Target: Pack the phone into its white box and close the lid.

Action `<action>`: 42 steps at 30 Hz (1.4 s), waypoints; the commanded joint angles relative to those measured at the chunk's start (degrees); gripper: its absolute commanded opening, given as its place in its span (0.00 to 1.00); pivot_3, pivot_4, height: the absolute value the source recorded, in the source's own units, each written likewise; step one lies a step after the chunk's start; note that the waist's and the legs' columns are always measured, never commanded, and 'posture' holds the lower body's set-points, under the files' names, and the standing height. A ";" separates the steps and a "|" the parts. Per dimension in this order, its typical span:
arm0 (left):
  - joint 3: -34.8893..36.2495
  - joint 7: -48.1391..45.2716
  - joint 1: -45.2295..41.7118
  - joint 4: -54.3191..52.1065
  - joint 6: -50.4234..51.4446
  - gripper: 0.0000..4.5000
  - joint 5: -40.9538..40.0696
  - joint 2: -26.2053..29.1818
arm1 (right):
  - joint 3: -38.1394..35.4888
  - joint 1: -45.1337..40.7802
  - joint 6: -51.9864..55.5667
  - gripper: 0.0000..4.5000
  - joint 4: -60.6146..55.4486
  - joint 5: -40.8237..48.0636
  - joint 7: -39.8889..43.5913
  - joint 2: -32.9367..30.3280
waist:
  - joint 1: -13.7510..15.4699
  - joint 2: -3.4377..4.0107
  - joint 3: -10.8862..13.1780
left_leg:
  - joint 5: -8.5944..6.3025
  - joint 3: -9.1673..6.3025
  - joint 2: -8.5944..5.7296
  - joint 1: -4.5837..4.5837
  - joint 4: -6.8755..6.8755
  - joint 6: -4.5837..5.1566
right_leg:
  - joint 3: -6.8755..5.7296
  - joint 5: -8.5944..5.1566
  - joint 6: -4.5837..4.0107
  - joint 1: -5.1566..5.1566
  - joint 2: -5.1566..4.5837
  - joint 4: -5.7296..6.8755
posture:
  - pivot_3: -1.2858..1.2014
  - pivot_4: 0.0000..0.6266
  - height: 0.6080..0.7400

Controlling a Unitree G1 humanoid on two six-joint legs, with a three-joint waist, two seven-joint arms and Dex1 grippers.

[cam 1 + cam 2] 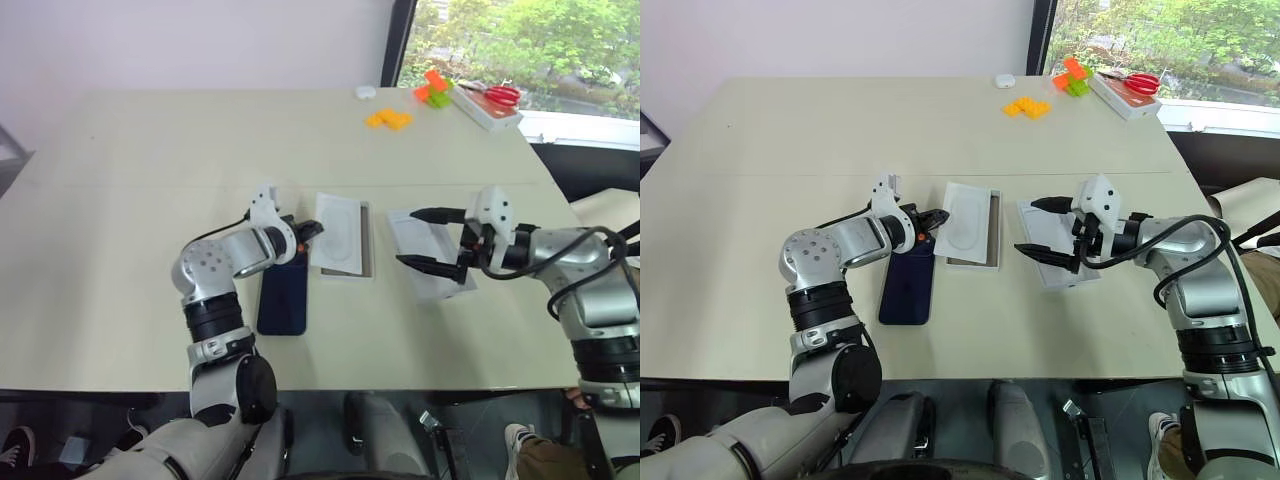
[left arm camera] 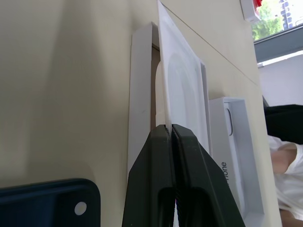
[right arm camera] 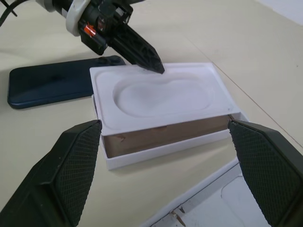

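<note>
The left pincer is clamped on the near edge of the thin white insert, tilted over the white box. The phone lies just beside it, parallel. The right pincer gapes above the lid.

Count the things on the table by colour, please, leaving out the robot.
White: 5 - box, insert, lid, long case, small round thing
Dark blue: 1 - phone
Orange: 2 - blocks
Green: 1 - block
Red: 1 - scissors
Total: 10
</note>
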 commanded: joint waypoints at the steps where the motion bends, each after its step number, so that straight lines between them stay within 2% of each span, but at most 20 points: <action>1: -1.85 -0.50 -0.95 -0.23 -1.91 0.23 -0.71 -0.70 | -0.87 -0.06 -0.54 1.00 -2.69 0.74 -0.34 -0.02 | -0.01 0.00 0.00 | 0.00 0.00 0.00 0.00 0.00 0.00 | 0.00 0.00 0.00 0.00 0.00 0.00 | 0.52 0.24 1.00; 5: -4.28 -1.68 -1.09 1.87 -3.18 0.64 -0.28 -0.37 | -0.57 -0.41 -0.62 1.00 -2.69 0.53 -0.70 0.21 | 0.00 0.00 0.00 | 0.00 0.00 -0.01 0.01 0.00 0.00 | 0.00 0.00 0.00 0.00 0.01 0.00 | 0.52 0.24 1.00; 8: -4.75 -1.49 -1.20 1.70 -3.64 0.99 -0.78 -0.49 | -0.40 -0.70 -0.59 1.00 -2.58 0.44 -0.81 0.36 | -0.07 0.00 0.00 | 0.00 0.00 -0.01 0.00 0.00 0.00 | 0.00 0.00 0.00 0.00 0.01 0.00 | 0.52 0.24 1.00; 20: -5.62 -4.37 -3.47 -4.67 4.14 0.99 -5.69 3.94 | 0.57 -2.17 0.67 1.00 -1.61 0.83 -1.70 1.96 | -0.18 0.00 0.00 | 0.00 0.00 0.01 0.01 0.00 0.00 | -0.01 0.00 0.00 0.00 0.02 0.01 | 0.52 0.24 1.00; 25: -12.41 -11.22 -0.32 -10.29 5.68 0.99 -5.98 12.12 | 1.29 -4.12 6.33 1.00 -2.63 1.91 -4.52 3.80 | -0.37 0.04 -0.01 | 0.00 0.00 0.04 0.04 -0.01 -0.01 | 0.02 0.00 -0.01 -0.01 0.08 0.04 | 0.52 0.24 1.00; 27: -11.62 -13.11 0.65 -11.28 7.46 0.99 -7.53 14.16 | 1.68 -5.06 8.09 1.00 -3.08 2.00 -6.15 5.06 | -0.20 0.03 -0.01 | 0.01 -0.01 0.10 0.06 -0.02 -0.01 | 0.02 0.00 -0.01 -0.01 0.08 0.06 | 0.52 0.24 1.00; 30: -14.12 -17.48 2.57 -13.41 7.31 1.00 -7.67 20.43 | 3.57 -6.19 8.38 0.81 -3.40 0.03 -8.53 7.20 | -0.26 0.04 -0.01 | 0.01 -0.02 0.15 0.05 -0.02 -0.01 | 0.02 0.00 -0.02 -0.01 0.05 0.06 | 0.52 0.24 1.00; 33: -14.34 -22.90 3.58 -14.59 3.43 1.00 -8.30 25.99 | 5.66 -7.22 9.13 0.47 -4.13 -1.58 -11.69 9.79 | -0.29 0.04 -0.01 | 0.01 -0.02 0.16 0.05 -0.02 -0.01 | 0.02 0.00 -0.03 -0.03 0.06 0.07 | 0.52 0.24 1.00; 37: -15.21 -34.52 6.70 -17.46 -2.49 1.00 -10.10 35.10 | 9.61 -8.06 8.45 0.01 -4.62 -5.37 -14.91 12.46 | -0.36 0.06 -0.01 | 0.01 -0.02 0.18 0.01 -0.03 -0.02 | 0.01 0.00 -0.05 -0.08 0.05 0.07 | 0.52 0.24 1.00; 42: -17.70 -47.60 13.87 -20.55 -8.83 1.00 -10.66 45.72 | 16.64 -9.61 2.59 0.01 -0.87 -13.60 -15.90 13.87 | -0.38 0.07 -0.01 | 0.01 0.01 0.15 -0.01 -0.03 -0.01 | 0.01 -0.01 -0.06 -0.08 0.00 0.02 | 0.52 0.24 1.00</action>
